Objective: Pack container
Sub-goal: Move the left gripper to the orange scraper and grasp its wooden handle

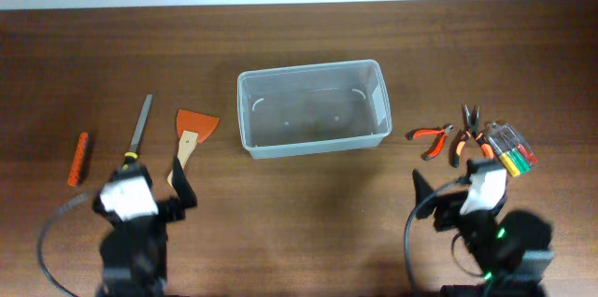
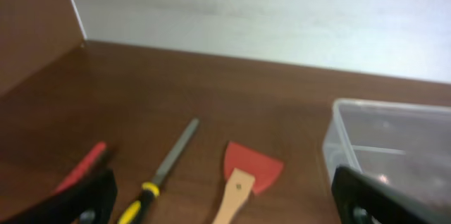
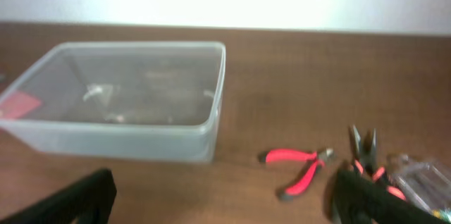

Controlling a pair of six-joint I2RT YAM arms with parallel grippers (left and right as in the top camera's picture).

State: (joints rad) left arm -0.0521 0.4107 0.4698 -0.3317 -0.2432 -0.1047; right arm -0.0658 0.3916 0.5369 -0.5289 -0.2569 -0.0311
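The clear-whitish plastic container (image 1: pixel 313 107) stands empty at the table's middle; it also shows in the left wrist view (image 2: pixel 394 146) and the right wrist view (image 3: pixel 127 97). Left of it lie an orange scraper with a wooden handle (image 1: pixel 192 134) (image 2: pixel 246 175), a file with a black-yellow handle (image 1: pixel 138 129) (image 2: pixel 165 171) and a small red-orange tool (image 1: pixel 80 158) (image 2: pixel 81 170). Right of it lie red-handled pliers (image 1: pixel 431 137) (image 3: pixel 299 168), a second pair of pliers (image 1: pixel 467 129) (image 3: pixel 366 157) and a clear case of coloured screwdrivers (image 1: pixel 512 150) (image 3: pixel 423 182). My left gripper (image 1: pixel 177 194) (image 2: pixel 225 206) and right gripper (image 1: pixel 439 194) (image 3: pixel 225 199) are open and empty near the front edge.
A pale wall runs along the table's far edge (image 2: pixel 282 13). Both arms' bases sit at the front corners, with black cables beside them (image 1: pixel 47 241).
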